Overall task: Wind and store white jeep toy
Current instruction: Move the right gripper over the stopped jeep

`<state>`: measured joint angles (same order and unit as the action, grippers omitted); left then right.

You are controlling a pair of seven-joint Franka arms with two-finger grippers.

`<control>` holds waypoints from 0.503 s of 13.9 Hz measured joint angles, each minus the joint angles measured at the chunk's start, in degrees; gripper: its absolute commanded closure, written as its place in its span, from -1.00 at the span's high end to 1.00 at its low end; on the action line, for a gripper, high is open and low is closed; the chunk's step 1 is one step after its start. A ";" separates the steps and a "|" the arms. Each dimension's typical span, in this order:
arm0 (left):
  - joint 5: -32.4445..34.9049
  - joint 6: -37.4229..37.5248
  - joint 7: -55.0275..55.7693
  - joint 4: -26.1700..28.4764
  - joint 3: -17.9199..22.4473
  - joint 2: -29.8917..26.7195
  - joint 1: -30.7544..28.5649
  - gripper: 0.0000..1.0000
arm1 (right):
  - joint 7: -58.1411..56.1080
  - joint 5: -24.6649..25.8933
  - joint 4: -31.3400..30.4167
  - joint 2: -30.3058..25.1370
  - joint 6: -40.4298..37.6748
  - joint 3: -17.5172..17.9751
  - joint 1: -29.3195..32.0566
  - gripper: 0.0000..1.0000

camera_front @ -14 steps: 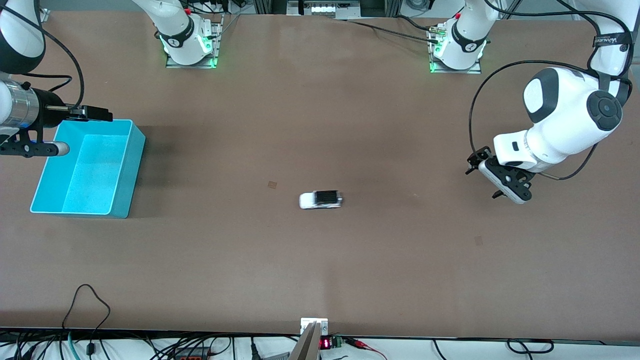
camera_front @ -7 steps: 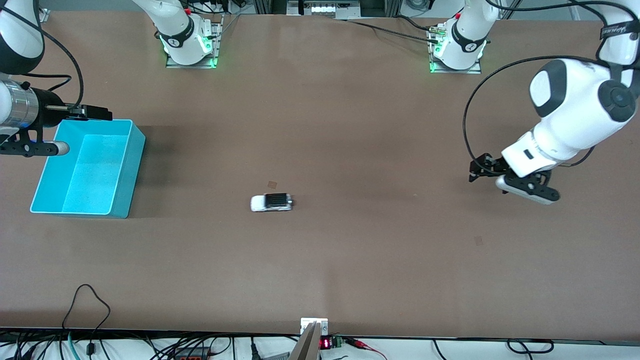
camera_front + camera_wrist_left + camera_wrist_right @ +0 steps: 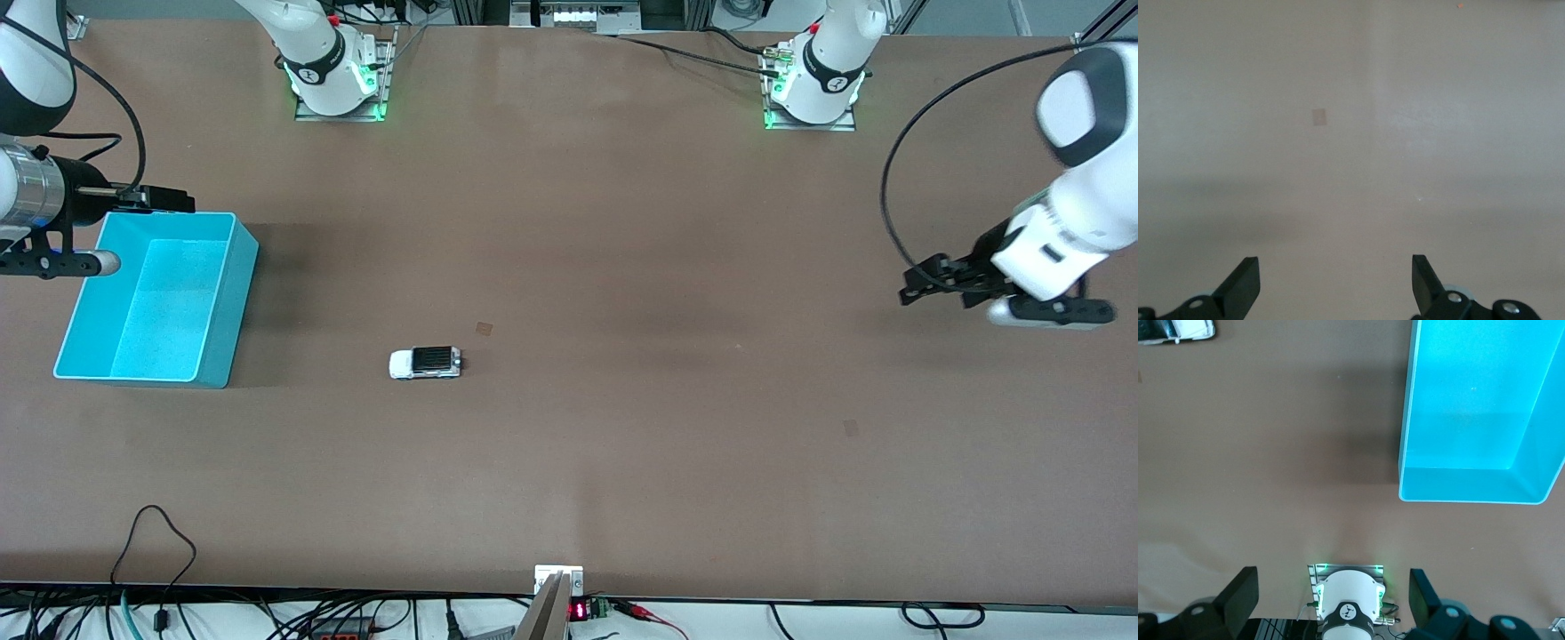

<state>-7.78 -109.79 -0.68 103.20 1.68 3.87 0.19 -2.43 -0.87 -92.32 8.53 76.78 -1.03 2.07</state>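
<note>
The small white jeep toy (image 3: 426, 363) with its black roof panel stood on the brown surface (image 3: 622, 444), free of both grippers, well apart from the open turquoise plastic bin (image 3: 222, 302) and toward the right arm's end; the left gripper (image 3: 925, 286) hung over bare surface at the left arm's end, fingers (image 3: 1241, 288) wide and empty; the right gripper (image 3: 173, 200) waited at the bin's rim, fingers (image 3: 1238, 593) spread wide, holding nothing.
</note>
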 measured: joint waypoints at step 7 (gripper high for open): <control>2.63 7.45 2.49 -6.29 0.85 -0.03 0.34 1.00 | -11.71 0.09 -8.58 -0.14 12.77 0.22 -0.16 1.00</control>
<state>-5.16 -102.35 1.81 96.92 2.52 3.84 0.53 -14.14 -0.78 -100.90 8.38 89.56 -0.81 1.91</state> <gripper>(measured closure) 0.000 0.000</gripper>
